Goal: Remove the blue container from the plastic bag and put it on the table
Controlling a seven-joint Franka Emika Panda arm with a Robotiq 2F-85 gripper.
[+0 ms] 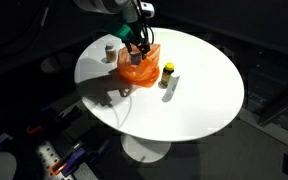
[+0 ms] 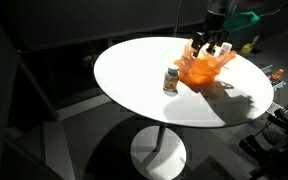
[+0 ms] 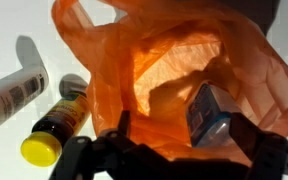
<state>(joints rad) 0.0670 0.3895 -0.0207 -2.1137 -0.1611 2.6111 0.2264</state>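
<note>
An orange plastic bag (image 1: 137, 68) stands open on the round white table (image 1: 199, 95); it also shows in an exterior view (image 2: 204, 68). In the wrist view the blue container (image 3: 210, 113) lies inside the bag (image 3: 164, 60), to the right. My gripper (image 3: 184, 140) is open just above the bag's mouth, one finger left of the container and one right of it, not touching it as far as I can tell. In both exterior views the gripper (image 1: 138, 42) (image 2: 208, 45) hangs over the bag.
A small bottle with a yellow cap (image 1: 168, 72) (image 2: 171, 78) (image 3: 52, 128) stands beside the bag. A white tube (image 3: 12, 95) stands next to it. Another small bottle (image 1: 109, 48) stands on the other side of the bag. Clutter lies on the floor around the table.
</note>
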